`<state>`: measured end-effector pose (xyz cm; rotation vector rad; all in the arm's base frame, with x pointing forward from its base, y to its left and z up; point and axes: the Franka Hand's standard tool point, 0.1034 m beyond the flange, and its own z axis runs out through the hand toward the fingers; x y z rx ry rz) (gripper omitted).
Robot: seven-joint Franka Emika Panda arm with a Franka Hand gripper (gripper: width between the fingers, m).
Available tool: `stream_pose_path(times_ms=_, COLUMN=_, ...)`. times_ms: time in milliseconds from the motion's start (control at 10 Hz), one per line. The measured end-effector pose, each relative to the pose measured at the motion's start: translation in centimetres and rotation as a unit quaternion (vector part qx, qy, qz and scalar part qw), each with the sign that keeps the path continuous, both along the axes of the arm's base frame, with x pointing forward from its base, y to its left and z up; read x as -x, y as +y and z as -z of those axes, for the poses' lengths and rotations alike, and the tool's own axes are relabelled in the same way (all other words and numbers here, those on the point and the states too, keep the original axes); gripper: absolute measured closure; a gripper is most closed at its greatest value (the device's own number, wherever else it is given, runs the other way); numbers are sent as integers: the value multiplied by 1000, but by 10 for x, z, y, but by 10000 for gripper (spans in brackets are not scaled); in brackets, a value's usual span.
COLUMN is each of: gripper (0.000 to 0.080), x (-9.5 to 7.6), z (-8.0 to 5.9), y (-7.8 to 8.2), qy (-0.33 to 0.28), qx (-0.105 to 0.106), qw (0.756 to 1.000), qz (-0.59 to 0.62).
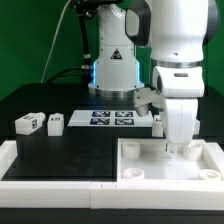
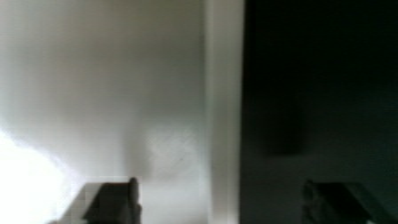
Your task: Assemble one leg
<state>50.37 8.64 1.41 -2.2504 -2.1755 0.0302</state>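
Observation:
Two white legs with black-and-white tags lie on the black table at the exterior view's left, one (image 1: pixel 27 123) beside the other (image 1: pixel 56 122). The large white tabletop (image 1: pixel 150 170) lies at the front right. My gripper (image 1: pixel 178 150) points down and hangs low over the tabletop's far right part, far from both legs. In the wrist view the gripper (image 2: pixel 226 205) has its dark fingers (image 2: pixel 107 205) wide apart, with the tabletop's edge between them. Below them is a blurred white surface that ends in a straight edge against the black table. No leg shows in the wrist view.
The marker board (image 1: pixel 112 118) lies at the back middle, in front of the robot's base. A low white fence (image 1: pixel 40 168) runs along the table's left and front sides. Another small white part (image 1: pixel 150 103) shows behind my arm, partly hidden.

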Motion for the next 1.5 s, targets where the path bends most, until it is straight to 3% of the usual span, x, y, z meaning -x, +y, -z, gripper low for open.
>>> stream_pose_path(times_ms=100, gripper=220, x=0, z=0, y=0, qy=0, qx=0, qw=1000, qz=0)
stream_pose_path(times_ms=200, gripper=220, x=0, z=0, y=0, qy=0, qx=0, qw=1000, qz=0)
stream_pose_path(times_ms=300, gripper=165, x=0, z=0, y=0, qy=0, qx=0, qw=1000, qz=0)
stream_pose_path(times_ms=600, gripper=153, x=0, z=-1, y=0, qy=0, qx=0, qw=1000, qz=5)
stream_pose_path(times_ms=900, gripper=150, x=28, z=-37, y=4, qy=-12, qx=9, qw=997, qz=82)
stream_pose_path(times_ms=1000, gripper=150, x=39, z=-44, y=6, qy=-13, qx=11, qw=994, qz=110)
stream_pose_path(times_ms=1500, gripper=150, x=44, z=-44, y=7, qy=-11, qx=12, qw=976, qz=216)
